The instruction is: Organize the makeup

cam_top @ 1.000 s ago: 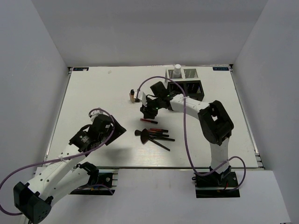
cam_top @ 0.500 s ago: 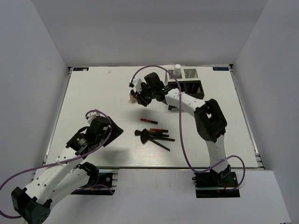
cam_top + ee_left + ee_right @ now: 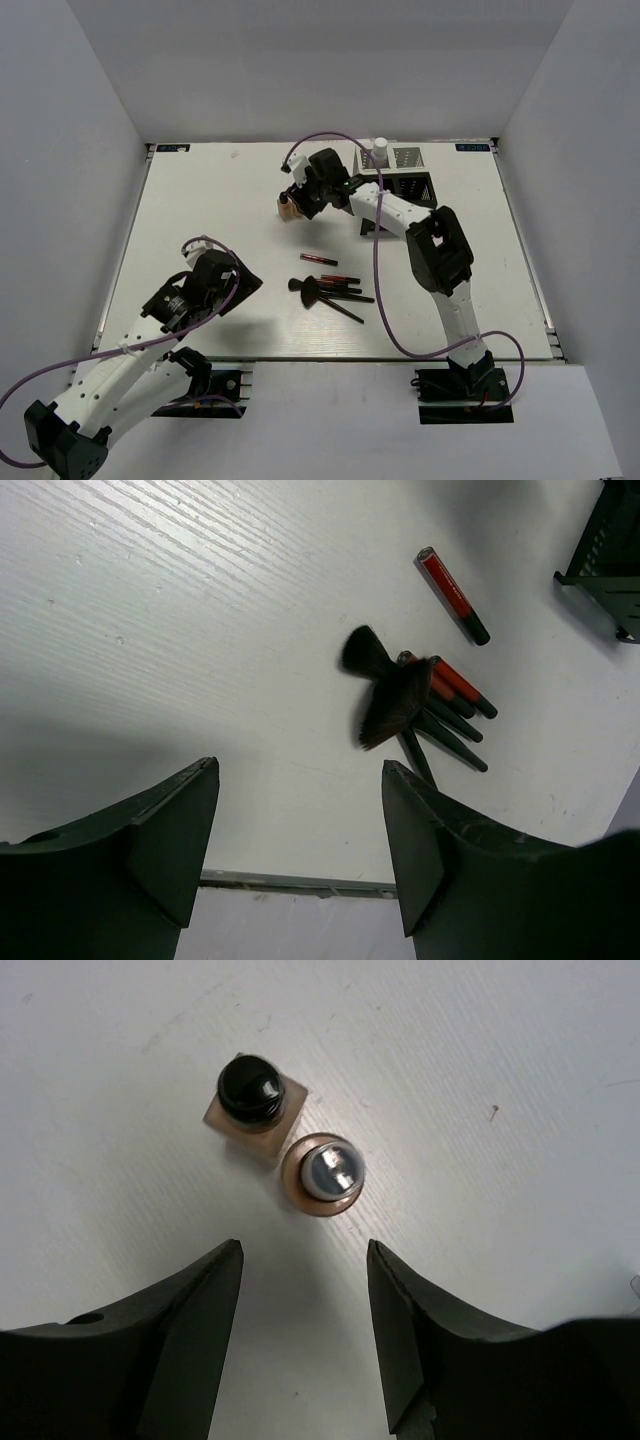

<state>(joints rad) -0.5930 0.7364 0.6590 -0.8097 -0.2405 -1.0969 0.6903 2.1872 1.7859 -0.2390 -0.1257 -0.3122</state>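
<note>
Two tan bottles stand side by side at the table's back middle. In the right wrist view one is square with a black cap, the other round with a shiny top. My right gripper hovers over them, open and empty. A red-and-black lip gloss tube lies alone; black brushes and more lip gloss tubes lie in a pile below it. My left gripper is open and empty, left of the pile. The white-capped bottle stands in the mesh box.
The black mesh compartment box stands at the back right, just behind my right arm; its corner shows in the left wrist view. The table's near edge runs just below my left fingers.
My right gripper has moved from beside the lone red lip gloss tube back to above the two tan bottles. My left arm has drawn back slightly.
</note>
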